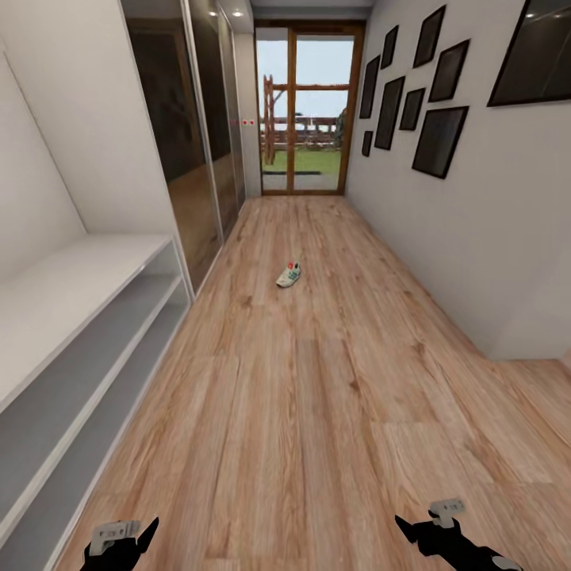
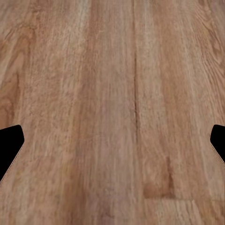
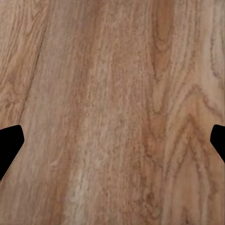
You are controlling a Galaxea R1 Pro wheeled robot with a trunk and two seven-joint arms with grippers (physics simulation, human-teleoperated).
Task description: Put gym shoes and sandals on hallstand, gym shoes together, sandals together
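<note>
One gym shoe (image 1: 289,275), white with green stripes and a red heel patch, lies alone on the corridor floor (image 1: 317,381) about midway down the hall. Along the left wall stands the hallstand (image 1: 71,293), light grey, with a flat top and open shelves. The sandals are out of view. My left gripper (image 1: 131,533) and right gripper (image 1: 424,519) hang low at the near edge, far from the shoe. In both wrist views the black fingertips (image 2: 10,145) (image 3: 10,145) stand wide apart with bare wood planks between them, so the left gripper (image 2: 112,145) and the right gripper (image 3: 112,145) are open.
Dark mirrored wardrobe doors (image 1: 190,143) follow the hallstand on the left. The right wall carries black picture frames (image 1: 440,139) and steps out into a corner (image 1: 496,357). A glass door (image 1: 305,111) closes the far end.
</note>
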